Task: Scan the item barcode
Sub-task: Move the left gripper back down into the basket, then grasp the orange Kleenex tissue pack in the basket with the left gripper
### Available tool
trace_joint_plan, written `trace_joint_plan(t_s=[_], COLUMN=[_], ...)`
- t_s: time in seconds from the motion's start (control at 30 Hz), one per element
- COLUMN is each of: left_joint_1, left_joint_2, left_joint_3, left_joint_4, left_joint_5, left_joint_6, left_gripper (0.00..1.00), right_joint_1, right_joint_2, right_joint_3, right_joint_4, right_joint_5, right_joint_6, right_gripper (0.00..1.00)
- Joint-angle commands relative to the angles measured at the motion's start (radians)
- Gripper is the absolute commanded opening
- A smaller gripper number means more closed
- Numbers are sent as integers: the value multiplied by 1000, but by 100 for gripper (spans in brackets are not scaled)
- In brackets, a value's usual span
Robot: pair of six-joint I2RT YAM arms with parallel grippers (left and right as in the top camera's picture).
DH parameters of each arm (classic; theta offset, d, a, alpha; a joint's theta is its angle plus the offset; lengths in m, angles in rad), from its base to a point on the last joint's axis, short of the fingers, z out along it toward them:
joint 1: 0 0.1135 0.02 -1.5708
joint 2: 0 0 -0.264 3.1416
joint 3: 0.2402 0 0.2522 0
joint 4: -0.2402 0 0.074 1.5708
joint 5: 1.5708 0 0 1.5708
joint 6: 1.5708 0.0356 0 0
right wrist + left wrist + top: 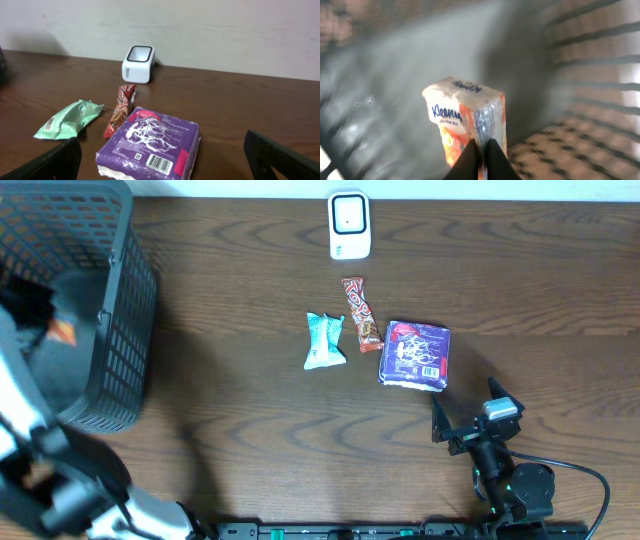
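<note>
Pinching Kleenex tissue pack [462, 115], left gripper [481, 157] in plastic basket [590, 60]

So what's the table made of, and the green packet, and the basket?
The table looks like dark wood or wood-look laminate: grain streaks, slight sheen. The green packet seems thin plastic film, crinkled with crimped ends. The basket looks like blue-grey plastic.

A dark brown wood-grain table [240, 410] fills the overhead frame. At upper left stands a blue-grey plastic basket [125, 330], and at top centre a white scanner [349, 225]. Mid-frame lie a mint-green packet [323, 340], a red-and-brown patterned bar [361, 313] and a purple pack [416, 353] with white scribbled lines. At the centre of the left wrist view is a white-and-orange tissue pack [465, 117] with blue lettering.
</note>
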Motion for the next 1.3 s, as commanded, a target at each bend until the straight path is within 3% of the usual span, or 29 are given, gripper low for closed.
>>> trace_joint_plan(t_s=[0.0, 0.2, 0.33, 0.43, 0.5, 0.6, 0.7, 0.83, 1.0, 1.1, 1.27], left_joint_1=[-1, -28, -126, -214, -265, -290, -280, -262, -235, -212, -155], left_joint_2=[-179, -343, -406, -427, -425, -401, -344, -251, -132, -61, 54], left_joint_3=[29, 29, 29, 29, 28, 27, 27, 27, 27, 27, 27], left_joint_4=[51, 174, 263, 291, 278, 233, 188, 171, 189, 220, 280], left_joint_5=[65, 160, 260, 220, 79, -130, -251, -284, -361, -419, -441], left_joint_6=[19, -46, -44, -3, 10, 8, 8, 57, 139, 259, 426], left_gripper=[7, 7, 7, 7, 8, 40, 57, 64, 67, 68, 81], right_joint_1=[3, 3, 3, 3, 3, 3, 3, 3, 3, 3, 3], right_joint_2=[-6, -6, -6, -6, -6, -6, -6, -6, -6, -6, -6], right_joint_3=[-2, -2, -2, -2, -2, -2, -2, -2, -2, -2, -2], right_joint_4=[-4, -4, -4, -4, -4, -5, -4, -4, -4, -4, -4], right_joint_5=[8, 8, 8, 8, 8, 8, 8, 8, 8, 8, 8], right_joint_6=[8, 8, 8, 8, 8, 8, 8, 8, 8, 8, 8], right_gripper=[99, 99, 99, 99, 99, 99, 99, 99, 99, 99, 99])
